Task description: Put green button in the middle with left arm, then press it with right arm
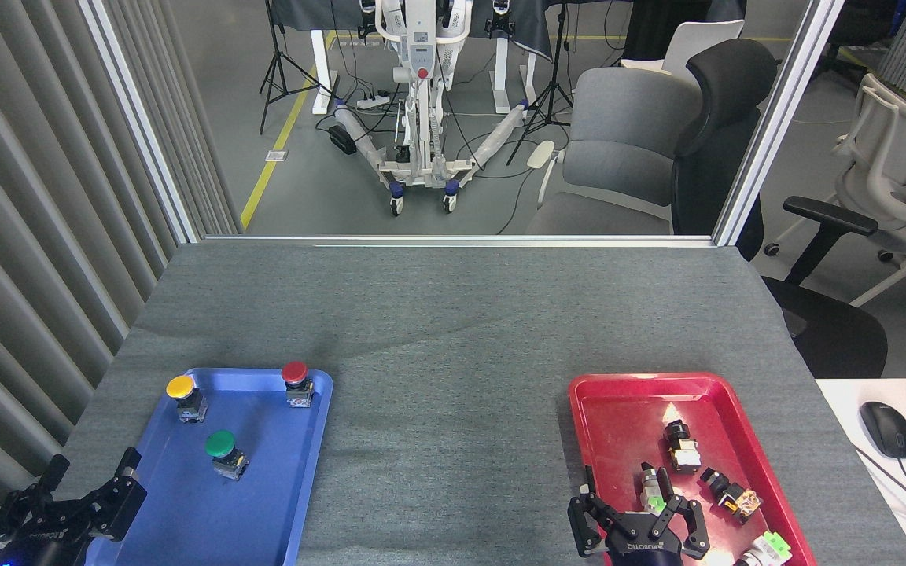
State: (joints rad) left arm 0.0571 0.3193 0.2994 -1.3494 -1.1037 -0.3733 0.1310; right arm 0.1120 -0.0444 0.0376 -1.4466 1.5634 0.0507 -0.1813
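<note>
The green button stands upright in the blue tray, near its centre, with a dark-green cap on a black-and-silver base. My left gripper sits at the tray's near-left corner, fingers spread open, empty, well short of the button. My right gripper hovers open over the near end of the red tray, holding nothing. Between the two trays lies the middle, bare grey fabric tabletop.
A yellow button and a red button stand at the blue tray's far end. Several small switch parts lie in the red tray. A computer mouse rests on a white desk to the right. Chairs stand beyond the table.
</note>
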